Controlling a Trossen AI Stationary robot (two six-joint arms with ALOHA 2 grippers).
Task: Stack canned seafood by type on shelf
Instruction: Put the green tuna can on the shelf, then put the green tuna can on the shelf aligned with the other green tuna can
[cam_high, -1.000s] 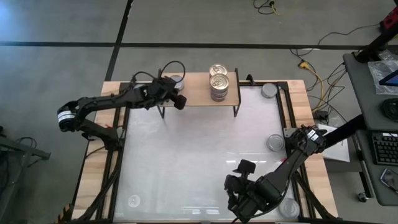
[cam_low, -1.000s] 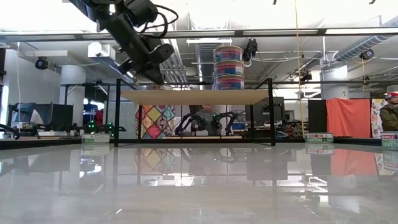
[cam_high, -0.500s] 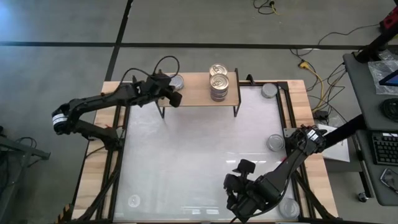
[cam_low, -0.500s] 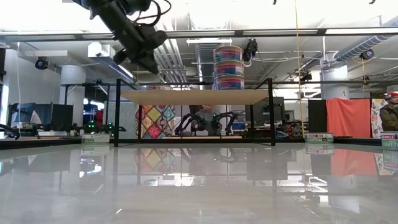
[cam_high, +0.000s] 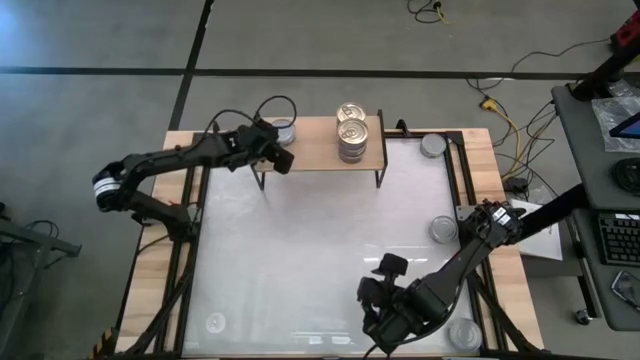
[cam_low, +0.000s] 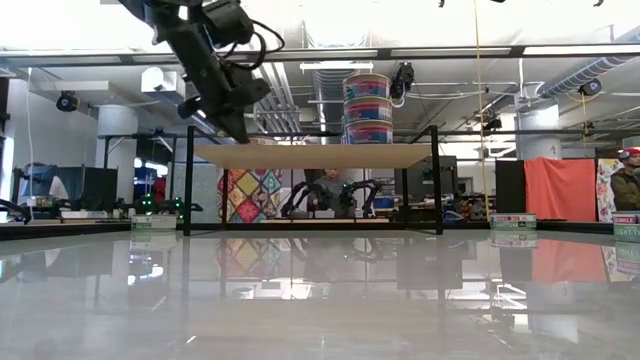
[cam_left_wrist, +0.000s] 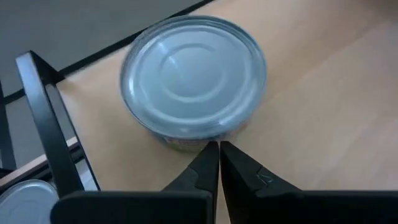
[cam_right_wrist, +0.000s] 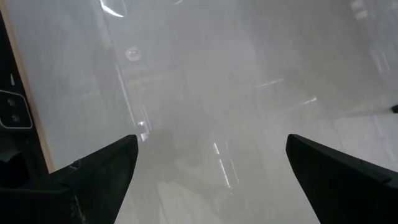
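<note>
One silver-lid can (cam_left_wrist: 194, 78) sits at the shelf's (cam_high: 315, 148) left end, with the gold-lid stack (cam_high: 351, 135) near the right end. The left gripper (cam_left_wrist: 219, 149) hovers right beside that silver can, jaws pressed together, holding nothing. More silver cans lie along the table's (cam_high: 320, 250) right edge. The right gripper (cam_right_wrist: 211, 155) hangs over the near edge, jaws wide apart.

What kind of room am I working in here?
Likely a robotics lab or workshop: exposed ceiling ducts, a bare concrete floor with taped lines, and another robot arm rig on a bench behind the shelf.
</note>
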